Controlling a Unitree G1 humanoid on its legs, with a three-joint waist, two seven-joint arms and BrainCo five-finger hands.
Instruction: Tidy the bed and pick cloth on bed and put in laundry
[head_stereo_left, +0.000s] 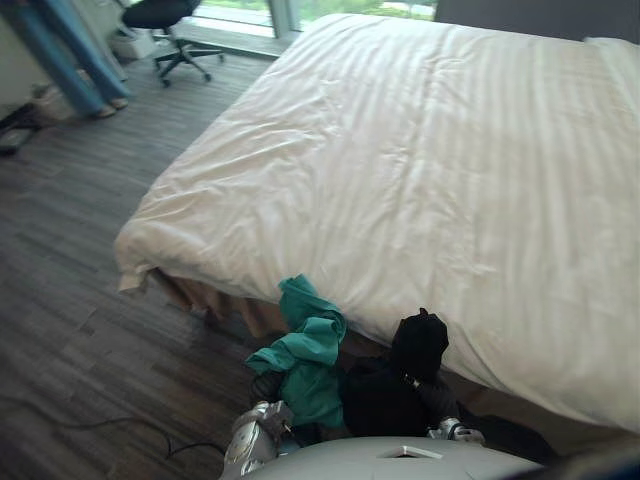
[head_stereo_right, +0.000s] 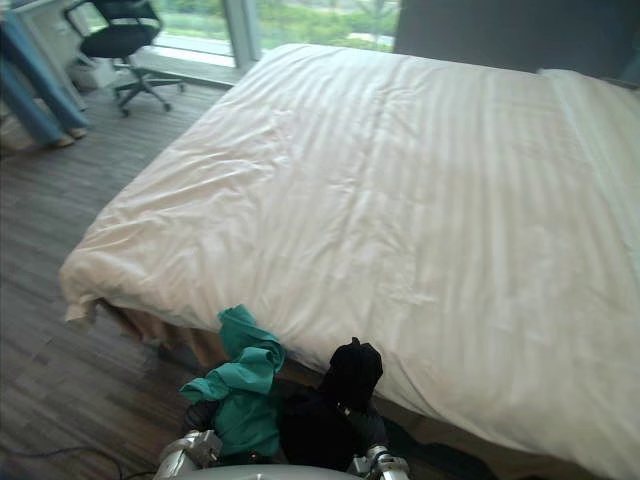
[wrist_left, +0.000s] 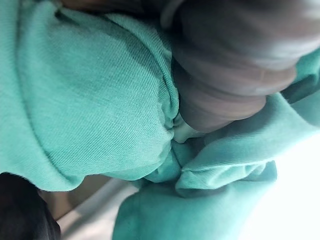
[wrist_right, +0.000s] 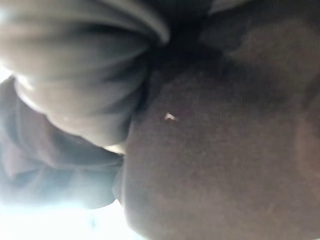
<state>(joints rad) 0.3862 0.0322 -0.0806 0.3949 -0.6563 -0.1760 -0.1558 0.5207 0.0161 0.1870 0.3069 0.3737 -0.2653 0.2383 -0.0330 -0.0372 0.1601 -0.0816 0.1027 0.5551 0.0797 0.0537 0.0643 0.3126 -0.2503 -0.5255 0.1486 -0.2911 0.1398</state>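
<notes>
A dark plank floor (head_stereo_left: 80, 300) runs along the foot and one side of a wide bed (head_stereo_left: 420, 180). Its white striped duvet lies spread flat with shallow creases, and one corner droops over the tan base (head_stereo_left: 215, 300). Beyond the bed's far corner, by a bright window (head_stereo_right: 300, 20), stands a black office chair (head_stereo_left: 165, 25). Next to the chair, also well away from the bed, are a person's legs (head_stereo_left: 75, 55) in blue trousers. A dark grey panel (head_stereo_right: 500, 30) rises behind the head of the bed.

No clothing lies on top of the duvet. Both pieces hang just off the bed's foot edge, close in front of the robot. The teal cloth (head_stereo_left: 305, 360) is a soft knit, bunched into thick folds, with its top reaching up level with the duvet's edge. It is draped over the left hand (wrist_left: 235, 60), whose ribbed cover presses into the fabric. The grip is clamped. Just beside it, further along the foot edge, the black cloth (head_stereo_left: 418, 345) stands up in a dark lump touching the duvet's rim. It smothers the right hand (wrist_right: 75, 75), and I cannot tell that hand's hold.
</notes>
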